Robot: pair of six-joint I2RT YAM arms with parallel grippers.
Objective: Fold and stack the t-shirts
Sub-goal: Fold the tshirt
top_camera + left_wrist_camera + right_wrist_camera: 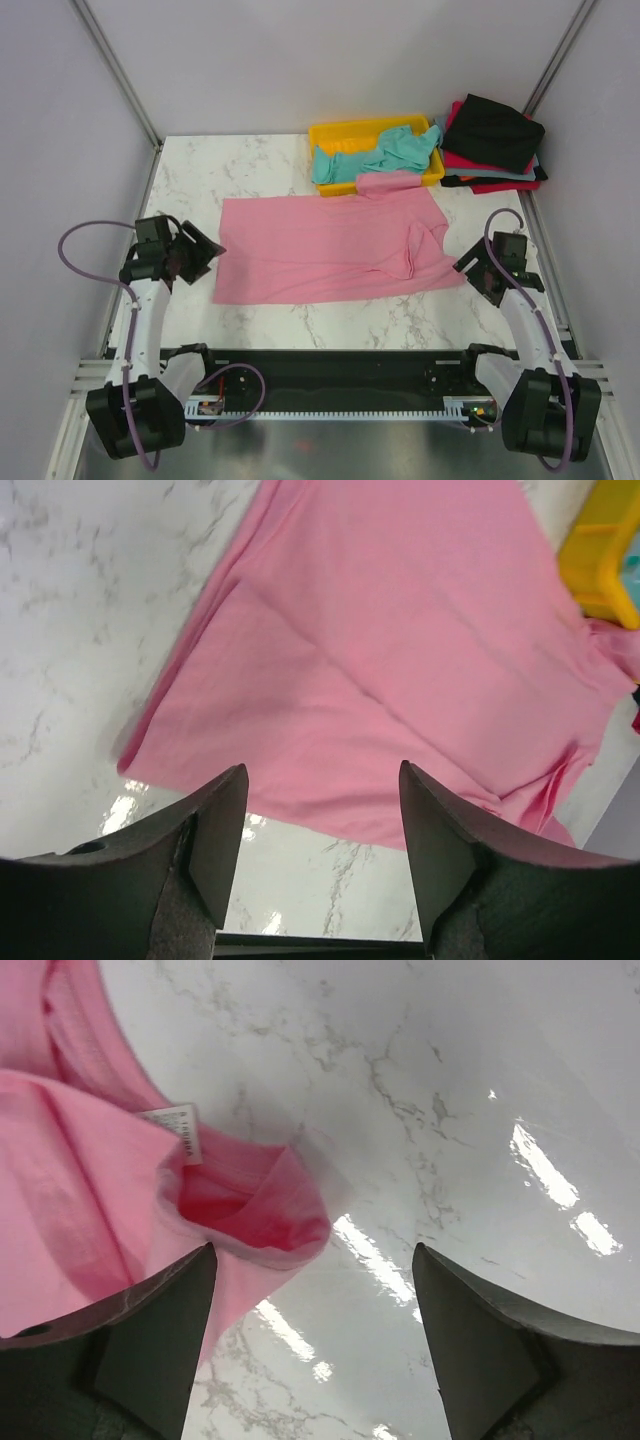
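Observation:
A pink t-shirt (330,250) lies spread across the middle of the marble table, one sleeve reaching up to the tray. It fills the left wrist view (400,650), and its collar with a white label shows in the right wrist view (230,1200). A teal t-shirt (385,155) lies crumpled in the yellow tray. Black (495,130) and red (480,175) shirts lie piled at the back right. My left gripper (205,252) is open and empty just off the pink shirt's left edge. My right gripper (472,268) is open and empty beside its collar end.
A yellow plastic tray (340,132) stands at the back centre, also at the right edge of the left wrist view (600,560). The shirt pile sits at the table's back right corner. Grey walls and frame rails close in the table's sides.

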